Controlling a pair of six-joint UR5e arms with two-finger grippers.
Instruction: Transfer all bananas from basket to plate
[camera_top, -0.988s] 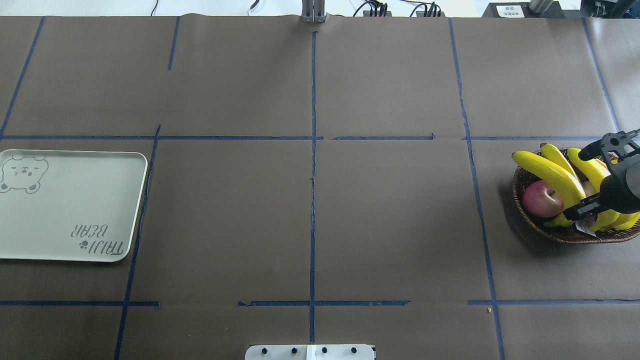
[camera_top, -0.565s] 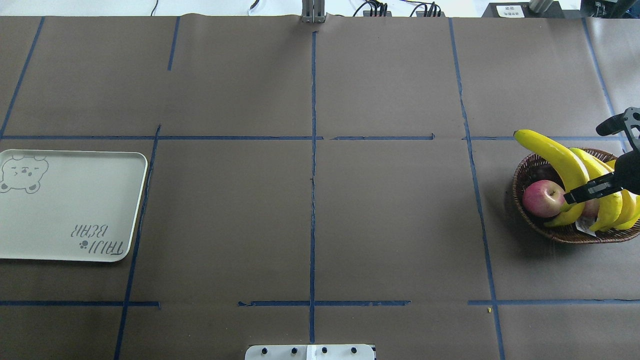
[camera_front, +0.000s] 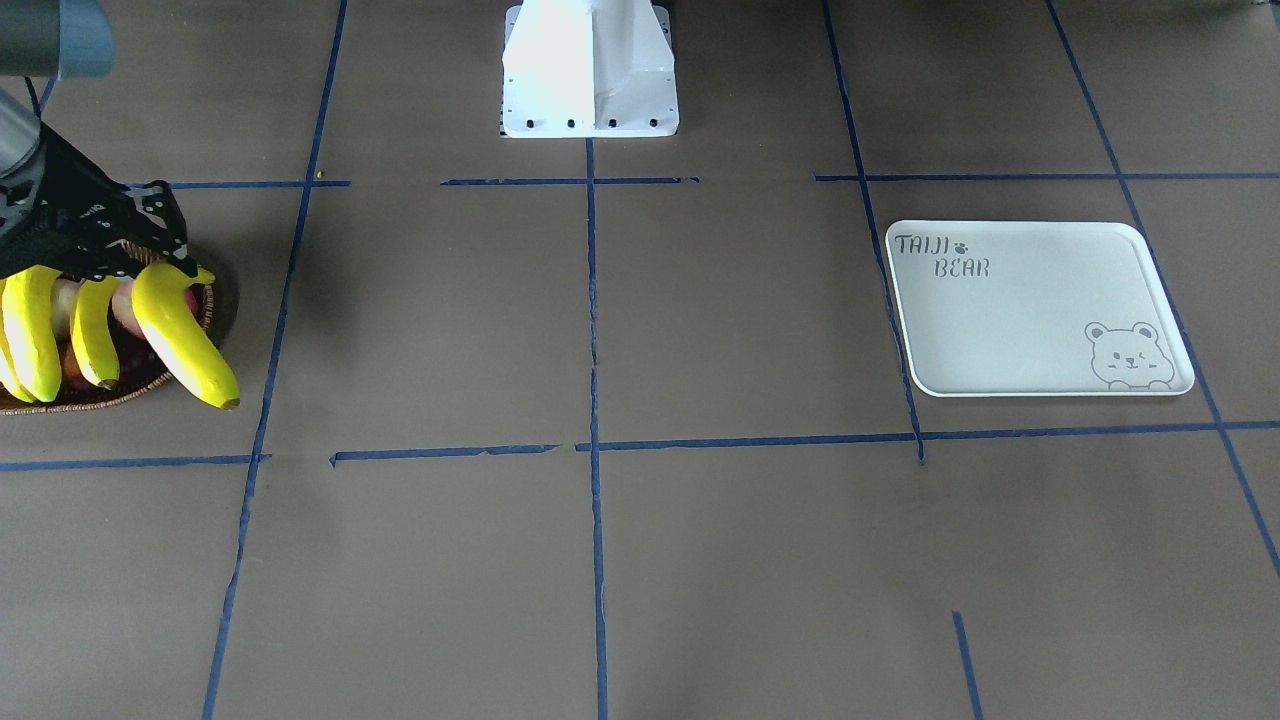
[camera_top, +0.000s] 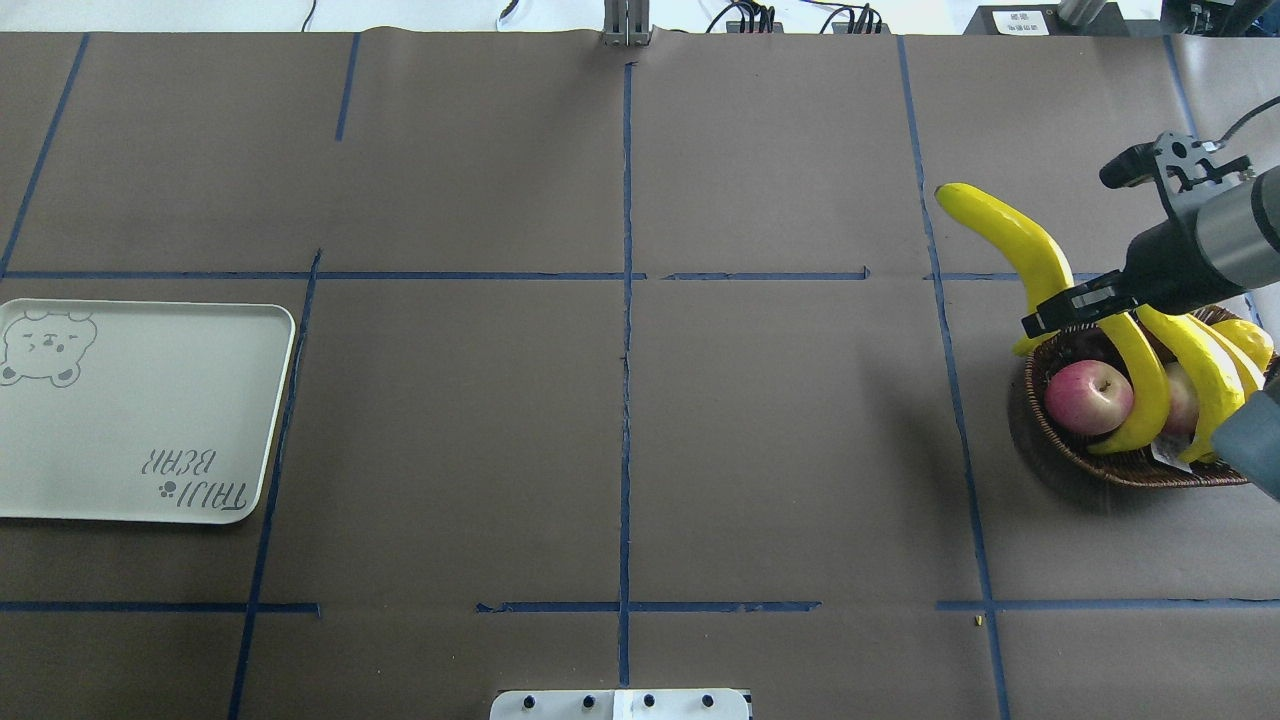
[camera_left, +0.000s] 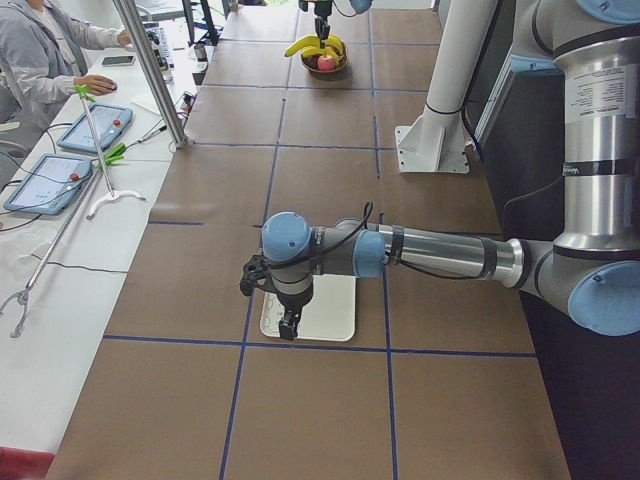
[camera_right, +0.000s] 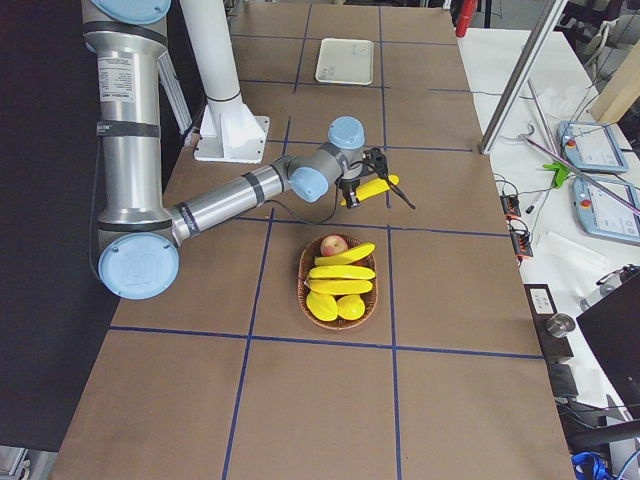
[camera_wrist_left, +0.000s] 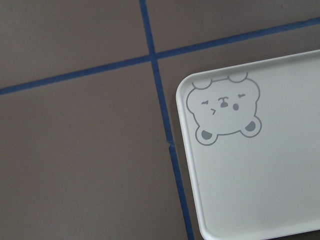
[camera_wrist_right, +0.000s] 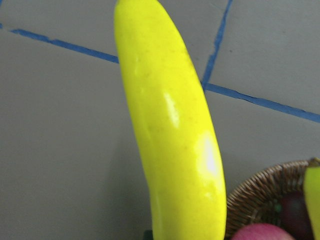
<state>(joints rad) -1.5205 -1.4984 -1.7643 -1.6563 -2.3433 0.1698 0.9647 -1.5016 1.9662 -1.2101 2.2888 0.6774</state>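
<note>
Gripping one banana (camera_top: 1008, 232) close to its stem end, the right gripper (camera_top: 1068, 303) holds it in the air at the edge of the basket (camera_top: 1110, 470), jaws clamped across the fruit's narrow width. The long free tip juts out over the brown table (camera_top: 780, 420), away from the robot.

The banana shows no sag from a hold this far off centre, so it looks stiff and probably light. Its skin is smooth and glossy, with bright highlights in the right wrist view, and will likely be slippery. Pinched so near the end, it could swing or twist between the fingers on a long carry. A hold nearer the middle of the curve would probably balance better.

It is bright yellow, evenly curved and unblemished, with a darker tip. Three more bananas (camera_top: 1148, 390) lie in the wicker basket beside a red-pink apple (camera_top: 1085, 395).

The plate (camera_top: 150, 400), a pale rectangular tray printed with a bear and "TAIJI BEAR", sits bare at the opposite end of the table, well apart from the basket. The left gripper (camera_left: 288, 322) hangs past its outer end. Only the left side view shows that gripper, so whether its fingers are apart or together cannot be told.
</note>
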